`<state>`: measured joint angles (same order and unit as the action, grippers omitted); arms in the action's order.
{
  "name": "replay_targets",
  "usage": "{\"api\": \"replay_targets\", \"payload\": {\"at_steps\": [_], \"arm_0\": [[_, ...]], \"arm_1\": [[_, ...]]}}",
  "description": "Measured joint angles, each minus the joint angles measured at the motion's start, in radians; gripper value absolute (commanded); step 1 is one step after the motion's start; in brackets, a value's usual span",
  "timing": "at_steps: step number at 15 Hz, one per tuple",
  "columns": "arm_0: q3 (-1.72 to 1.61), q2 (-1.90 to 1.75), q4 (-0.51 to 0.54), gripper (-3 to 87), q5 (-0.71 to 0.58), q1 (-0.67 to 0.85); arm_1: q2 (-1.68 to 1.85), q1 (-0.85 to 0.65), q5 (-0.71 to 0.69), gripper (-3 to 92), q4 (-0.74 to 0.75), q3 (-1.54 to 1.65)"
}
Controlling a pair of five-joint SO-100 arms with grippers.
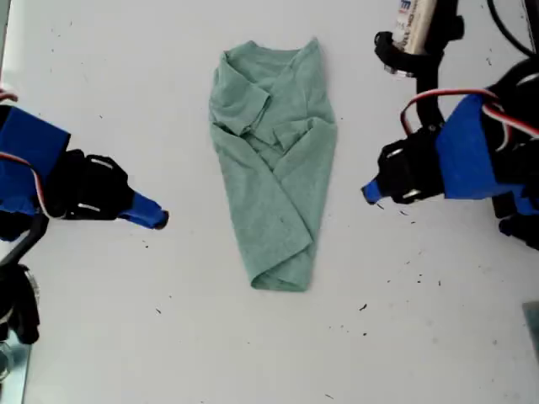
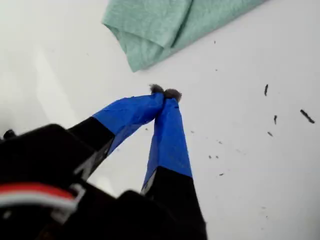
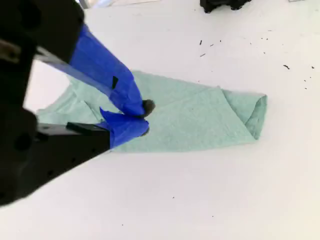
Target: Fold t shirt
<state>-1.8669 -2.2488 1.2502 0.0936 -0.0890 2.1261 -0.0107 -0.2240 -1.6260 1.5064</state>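
Pale sage-green cloth t shirt (image 1: pixel 274 160): folded narrow, mid-worktop, toward far edge
My first gripper (image 2: pixel 164 93): jaws closed, empty
My second gripper (image 3: pixel 145 119): jaws closed, empty

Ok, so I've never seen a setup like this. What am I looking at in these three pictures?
These are two small robot arms at a white table. One picture looks down from overhead; the other two come from cameras mounted on each arm's gripper. A pale green t shirt lies partly folded into a narrow strip between them. My first gripper, at the exterior view's right, and my second gripper, at its left, are both closed, holding nothing and clear of the cloth.
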Motion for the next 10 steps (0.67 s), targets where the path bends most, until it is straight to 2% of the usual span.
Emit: {"api": "replay_targets", "payload": {"at_steps": [2, 3, 10], "arm_0": [[0.000, 0.002, -0.002, 26.6, -0.041, 0.000], [0.003, 0.018, -0.005, 27.8, -0.057, 0.000], [0.184, 0.508, -0.147, 29.5, -0.167, -0.002]], "arm_1": [[-0.021, 0.023, 0.015, 31.0, -0.002, -0.041], [-0.046, 0.035, 0.018, 31.4, -0.002, -0.067], [-0.403, 0.112, 0.032, 31.6, 0.046, -0.204]]}}
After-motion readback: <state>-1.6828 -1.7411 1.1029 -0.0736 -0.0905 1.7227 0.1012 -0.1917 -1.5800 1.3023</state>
